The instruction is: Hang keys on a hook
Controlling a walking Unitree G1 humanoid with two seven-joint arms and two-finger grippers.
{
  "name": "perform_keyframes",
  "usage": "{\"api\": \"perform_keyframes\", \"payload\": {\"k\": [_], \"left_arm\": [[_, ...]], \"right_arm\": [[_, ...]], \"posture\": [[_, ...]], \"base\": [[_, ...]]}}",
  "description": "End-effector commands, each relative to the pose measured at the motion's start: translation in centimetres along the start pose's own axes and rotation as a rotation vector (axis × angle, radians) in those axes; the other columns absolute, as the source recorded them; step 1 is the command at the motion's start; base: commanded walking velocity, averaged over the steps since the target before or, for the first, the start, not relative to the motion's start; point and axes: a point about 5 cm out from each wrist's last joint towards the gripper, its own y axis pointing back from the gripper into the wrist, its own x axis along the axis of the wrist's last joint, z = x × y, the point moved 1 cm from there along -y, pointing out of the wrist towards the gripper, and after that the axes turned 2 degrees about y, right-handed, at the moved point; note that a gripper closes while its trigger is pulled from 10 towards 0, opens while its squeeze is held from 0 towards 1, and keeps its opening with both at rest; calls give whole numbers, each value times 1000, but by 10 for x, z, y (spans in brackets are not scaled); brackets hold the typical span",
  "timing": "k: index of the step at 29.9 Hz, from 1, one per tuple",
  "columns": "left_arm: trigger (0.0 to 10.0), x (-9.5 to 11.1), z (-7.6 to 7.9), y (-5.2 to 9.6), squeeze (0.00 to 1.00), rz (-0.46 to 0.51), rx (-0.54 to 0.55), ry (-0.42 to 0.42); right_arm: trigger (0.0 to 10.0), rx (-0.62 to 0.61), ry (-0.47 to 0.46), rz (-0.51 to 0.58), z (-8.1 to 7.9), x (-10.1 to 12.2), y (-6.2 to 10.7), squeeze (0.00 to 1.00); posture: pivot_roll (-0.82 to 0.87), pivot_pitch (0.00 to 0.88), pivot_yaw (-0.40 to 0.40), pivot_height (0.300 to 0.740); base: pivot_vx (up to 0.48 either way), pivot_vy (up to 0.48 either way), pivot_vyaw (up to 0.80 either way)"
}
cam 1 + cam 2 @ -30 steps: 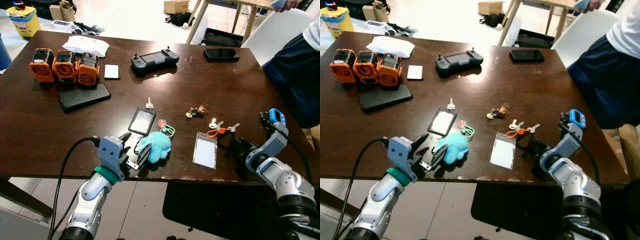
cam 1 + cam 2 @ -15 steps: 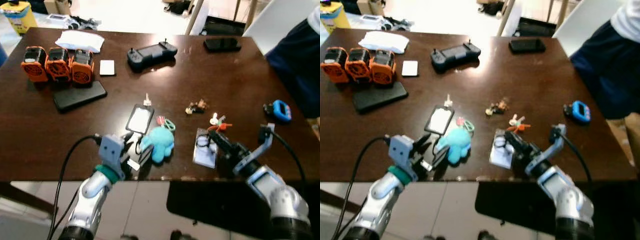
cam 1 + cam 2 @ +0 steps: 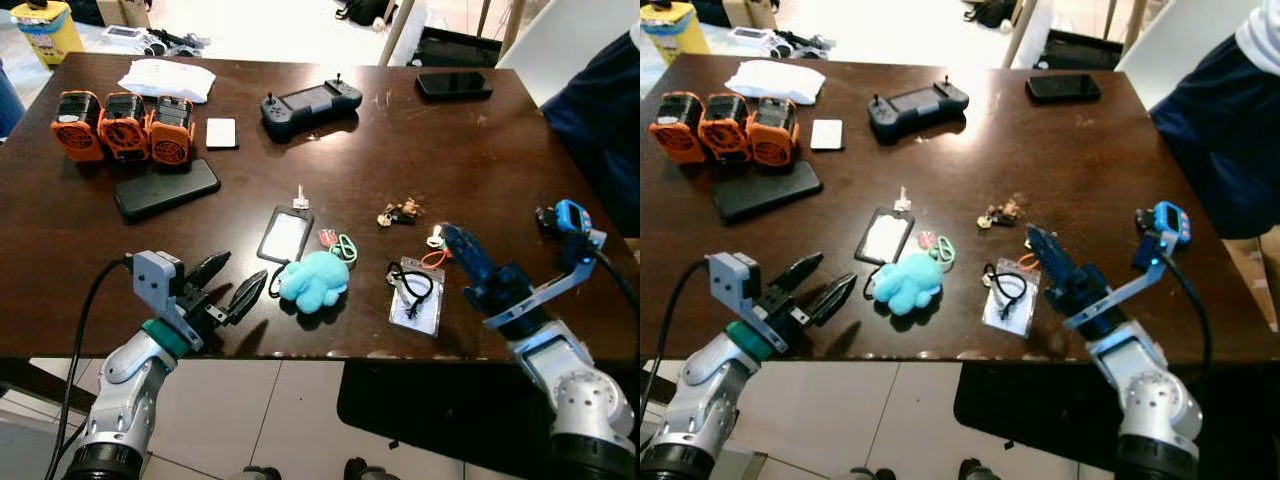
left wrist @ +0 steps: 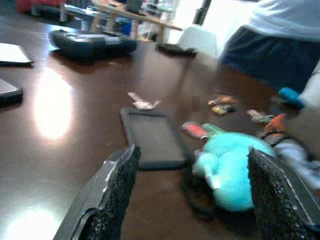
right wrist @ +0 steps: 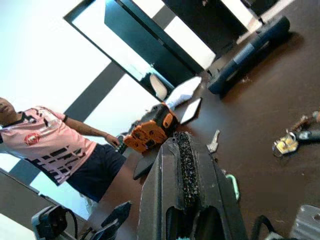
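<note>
Your right hand [image 3: 462,248] is raised over the tabletop [image 3: 130,250], its fingers pressed together and holding nothing. The keys [image 3: 434,240] with their orange tag lie on the wood just beside its tip, partly hidden by it. A clear badge sleeve [image 3: 416,298] with a black cord lies just to its left, and a small charm [image 3: 398,213] sits a little beyond. Your left hand [image 3: 226,284] hovers at the near edge with its fingers spread wide, pointing at the blue plush [image 3: 312,280]. Past the plush you have a black card holder [image 3: 285,235]. A small blue device with a screen lies near your right wrist.
</note>
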Motion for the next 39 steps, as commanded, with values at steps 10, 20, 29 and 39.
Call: {"api": "perform_keyframes", "payload": {"k": [10,20,29,39], "left_arm": [[10000,30,17,-21,0,62,-147,-74],[10000,34,23,-27,0,3,-156,-151],[10000,32,24,-28,0,1,-147,-153],[10000,25,29,-30,0,1,-132,-113]], "right_arm": [[10000,-138,209,-88,5,4,-25,0],[10000,-259,353,-303,22,-12,-15,1000],[10000,-208,414,-380,14,-21,-17,1000],[10000,-200,590,-519,9,-40,-23,0]], "posture": [[-29,89,35,740],[-28,94,33,740],[-34,98,34,740],[-44,107,35,740]], "base": [[0,0,0],[0,0,0],[0,0,0],[0,0,0]]}}
